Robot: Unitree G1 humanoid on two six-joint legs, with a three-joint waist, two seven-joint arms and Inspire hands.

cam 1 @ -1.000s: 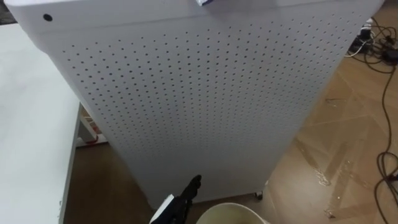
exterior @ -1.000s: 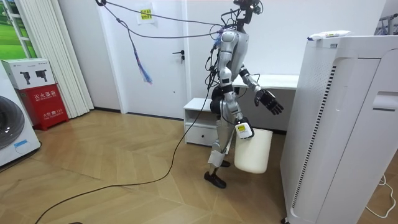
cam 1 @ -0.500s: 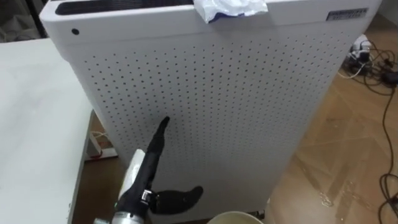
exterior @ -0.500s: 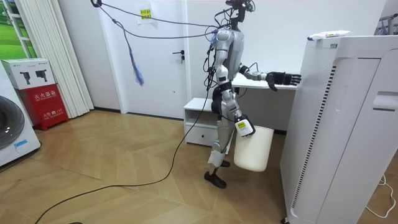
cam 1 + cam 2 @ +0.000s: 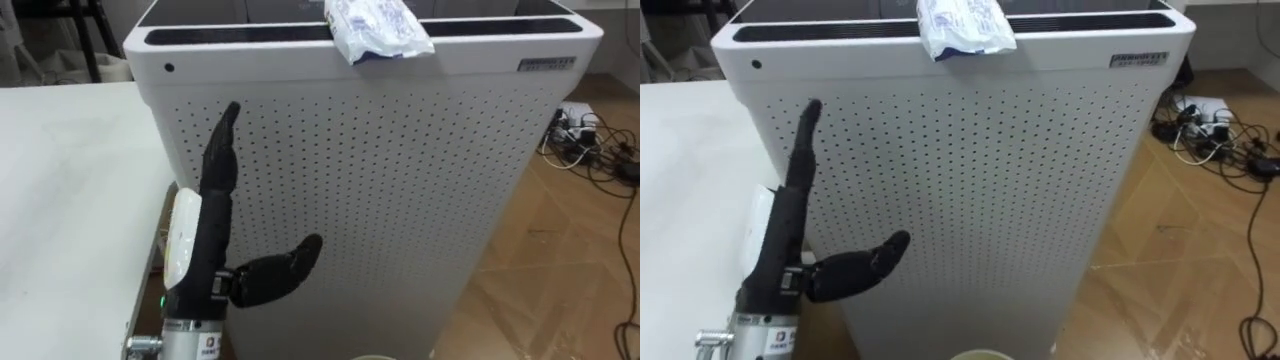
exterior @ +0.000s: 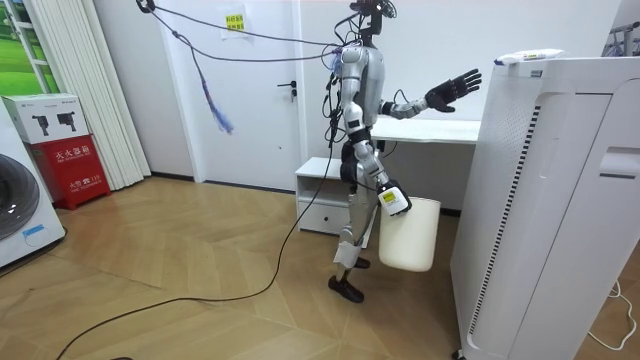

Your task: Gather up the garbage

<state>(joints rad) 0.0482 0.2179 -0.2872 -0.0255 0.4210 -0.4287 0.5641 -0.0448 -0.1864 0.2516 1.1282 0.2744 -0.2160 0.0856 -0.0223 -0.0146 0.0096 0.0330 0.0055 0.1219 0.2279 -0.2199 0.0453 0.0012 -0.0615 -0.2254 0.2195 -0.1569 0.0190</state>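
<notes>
Black left hand (image 5: 208, 245) splayed, empty

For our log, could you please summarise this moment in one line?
left hand: open, raised before purifier | wrapper: on purifier top | bin: by right hand

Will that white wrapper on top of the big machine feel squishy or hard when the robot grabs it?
Probably soft and crinkly: the wrapper looks creased, like thin plastic. Likely very light, so a nudge from the open left hand could slide it across the smooth top of the machine. It lies flat, so it shouldn't roll.
</notes>
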